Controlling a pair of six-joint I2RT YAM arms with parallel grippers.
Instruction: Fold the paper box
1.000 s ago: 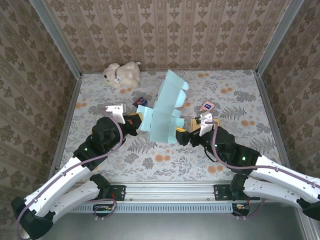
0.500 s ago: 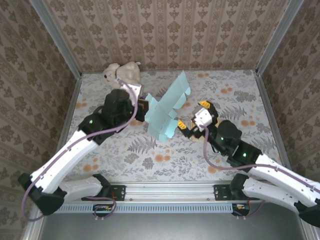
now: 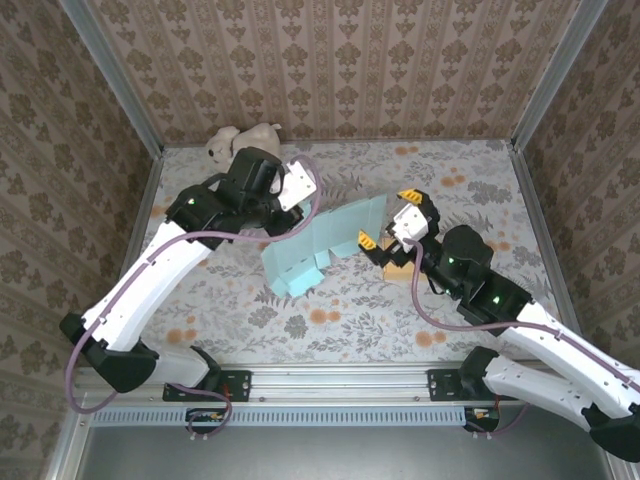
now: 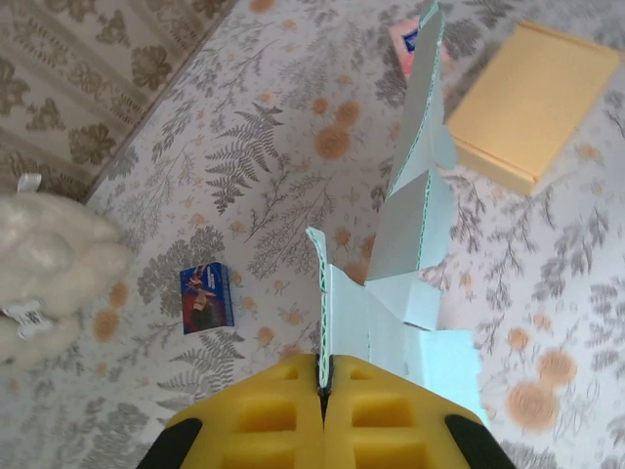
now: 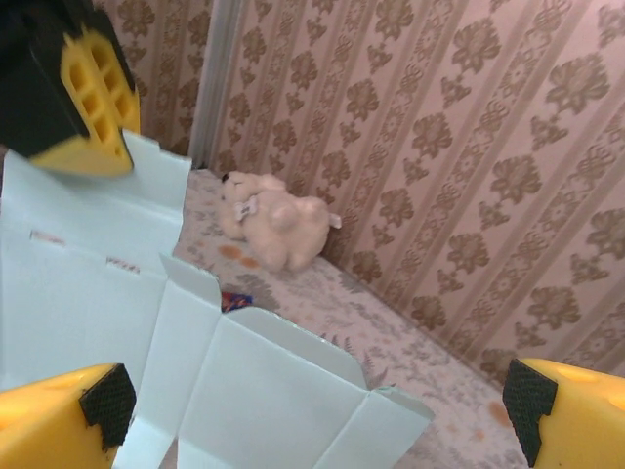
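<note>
The paper box (image 3: 318, 248) is a pale blue, unfolded cardboard sheet with creased panels and flaps, held up off the floral table. My left gripper (image 3: 297, 208) is shut on its upper edge. In the left wrist view the yellow fingers (image 4: 278, 410) pinch the sheet's thin edge, and the paper box (image 4: 410, 230) hangs away below them. My right gripper (image 3: 388, 220) stands open just right of the sheet, not touching it. In the right wrist view the paper box (image 5: 244, 391) spreads between the two yellow fingertips (image 5: 93, 401) of the right gripper (image 5: 312, 415).
A white plush toy (image 3: 238, 143) lies at the back left, by the patterned wall. A tan flat box (image 4: 532, 107), a small blue card (image 4: 207, 298) and a pink card (image 4: 400, 34) lie on the table under and around the sheet.
My left arm has lifted and swung toward the back, carrying the paper box up and tilting it over. The right gripper has risen and moved slightly toward the back, staying open.
</note>
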